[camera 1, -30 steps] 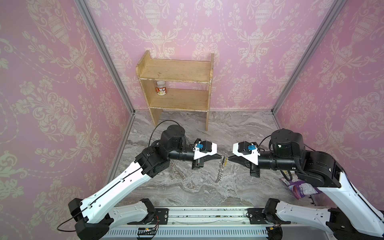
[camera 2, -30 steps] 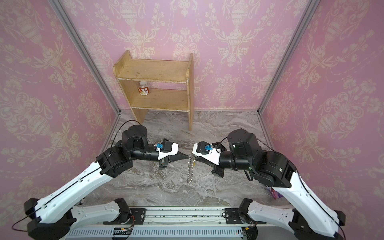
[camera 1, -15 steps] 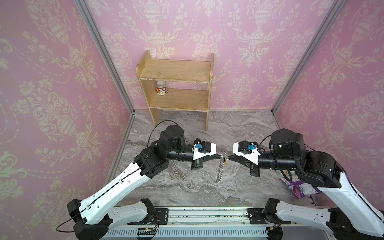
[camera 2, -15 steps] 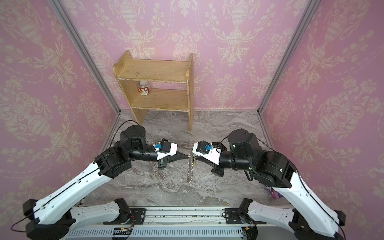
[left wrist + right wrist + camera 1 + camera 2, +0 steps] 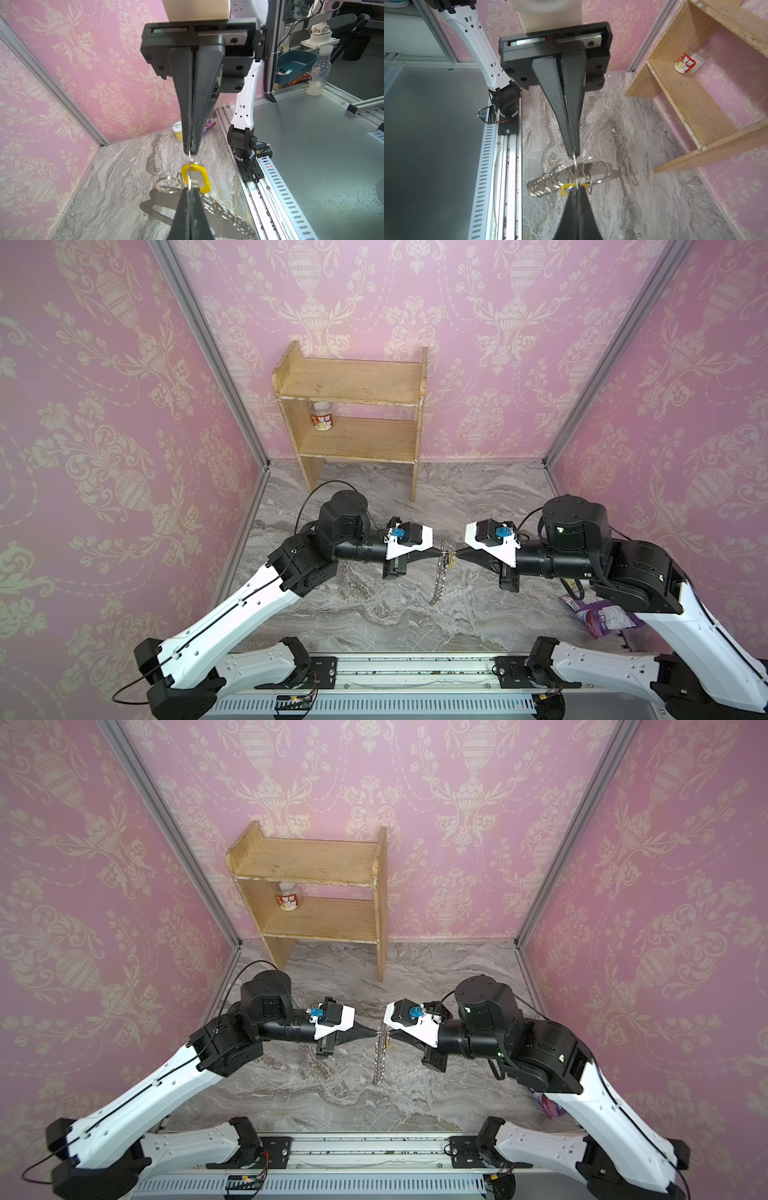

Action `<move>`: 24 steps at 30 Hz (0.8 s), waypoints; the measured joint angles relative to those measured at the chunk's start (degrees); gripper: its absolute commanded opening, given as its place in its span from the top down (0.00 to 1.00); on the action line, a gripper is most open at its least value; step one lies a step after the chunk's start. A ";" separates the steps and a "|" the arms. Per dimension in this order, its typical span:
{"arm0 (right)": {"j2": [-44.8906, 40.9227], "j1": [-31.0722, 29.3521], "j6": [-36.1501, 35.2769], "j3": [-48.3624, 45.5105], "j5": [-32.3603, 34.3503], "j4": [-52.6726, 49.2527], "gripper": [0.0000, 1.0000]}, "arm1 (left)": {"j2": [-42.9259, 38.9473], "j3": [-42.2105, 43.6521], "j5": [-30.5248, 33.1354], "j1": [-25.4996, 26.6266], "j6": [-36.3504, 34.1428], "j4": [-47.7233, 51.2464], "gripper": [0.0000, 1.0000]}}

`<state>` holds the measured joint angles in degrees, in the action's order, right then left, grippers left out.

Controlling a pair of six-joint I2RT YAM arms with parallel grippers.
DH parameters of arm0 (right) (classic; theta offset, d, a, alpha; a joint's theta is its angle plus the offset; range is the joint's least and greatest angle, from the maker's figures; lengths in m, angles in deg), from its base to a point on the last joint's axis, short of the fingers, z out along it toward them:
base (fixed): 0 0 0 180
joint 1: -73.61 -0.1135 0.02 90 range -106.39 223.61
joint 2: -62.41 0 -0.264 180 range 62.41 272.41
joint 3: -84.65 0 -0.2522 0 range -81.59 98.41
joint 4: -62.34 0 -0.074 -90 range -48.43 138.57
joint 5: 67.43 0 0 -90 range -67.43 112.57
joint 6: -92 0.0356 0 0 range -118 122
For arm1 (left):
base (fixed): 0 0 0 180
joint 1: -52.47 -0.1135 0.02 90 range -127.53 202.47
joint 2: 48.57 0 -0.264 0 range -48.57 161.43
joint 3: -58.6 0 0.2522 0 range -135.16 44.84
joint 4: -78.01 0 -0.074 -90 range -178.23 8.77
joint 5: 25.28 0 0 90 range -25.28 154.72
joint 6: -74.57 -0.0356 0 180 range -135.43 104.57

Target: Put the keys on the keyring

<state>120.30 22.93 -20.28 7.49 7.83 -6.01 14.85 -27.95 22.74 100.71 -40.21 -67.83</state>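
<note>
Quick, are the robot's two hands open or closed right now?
The left gripper: shut on the split ring.
The right gripper: shut on the same split ring.

Top views: stereo pair, high above the near edge, angled down toward the far wall; wide, covering the whole table (image 5: pixel 415 614) and shelf (image 5: pixel 353 381).
Left wrist: close along the left gripper (image 5: pixel 190 188), facing right.
Right wrist: close along the right gripper (image 5: pixel 577 188), facing left.
Shared by all four: the keyring (image 5: pixel 441 576).
</note>
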 measured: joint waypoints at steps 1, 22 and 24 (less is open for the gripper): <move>0.07 0.00 0.00 0.00 -0.02 0.02 1.00 | 0.00 0.00 0.13 0.00 0.00 -0.04 1.00; -1.05 -0.26 2.03 -0.11 2.19 1.86 1.00 | -0.66 1.88 2.34 1.09 -0.70 -2.16 1.00; -1.05 -0.26 2.43 -0.15 2.34 2.01 1.00 | -0.76 1.88 2.36 1.11 -0.94 -2.47 1.00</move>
<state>119.25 22.67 -17.86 7.33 10.17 -4.00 14.09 -26.08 25.10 101.83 -41.15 -70.30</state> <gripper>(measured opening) 0.039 0.039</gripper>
